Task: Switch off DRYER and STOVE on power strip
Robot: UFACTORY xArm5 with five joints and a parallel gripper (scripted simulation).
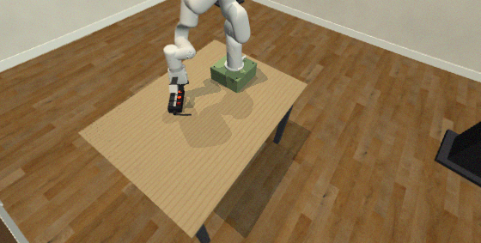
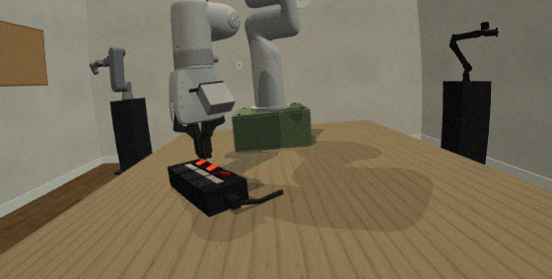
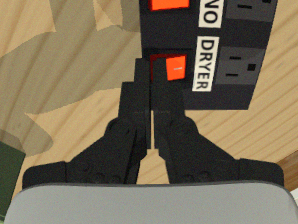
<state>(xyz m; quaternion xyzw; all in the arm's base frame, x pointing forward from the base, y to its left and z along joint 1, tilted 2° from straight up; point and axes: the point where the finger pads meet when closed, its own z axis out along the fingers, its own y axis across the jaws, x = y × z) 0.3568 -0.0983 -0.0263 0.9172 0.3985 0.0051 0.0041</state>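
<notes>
A black power strip [image 1: 175, 103] [image 2: 204, 185] [image 3: 229, 92] lies flat on the wooden table [image 1: 172, 165] [image 2: 394, 244], right way up. The DRYER switch [image 3: 176, 68] [image 2: 199, 163] also shows orange, with its left part hidden behind my fingertips. A third switch [image 2: 226, 174] near the cable end looks dark red. My gripper [image 1: 179, 90] [image 2: 203, 156] [image 3: 151, 78] is shut and empty, pointing straight down with its tips on or just above the DRYER switch at the strip's far end.
The strip's black cable [image 2: 263, 197] trails right on the table. The arm's green base block [image 1: 234, 75] [image 2: 271, 127] stands behind the strip. Black pedestals [image 2: 130, 132] [image 2: 465, 117] with small robot arms stand off the table.
</notes>
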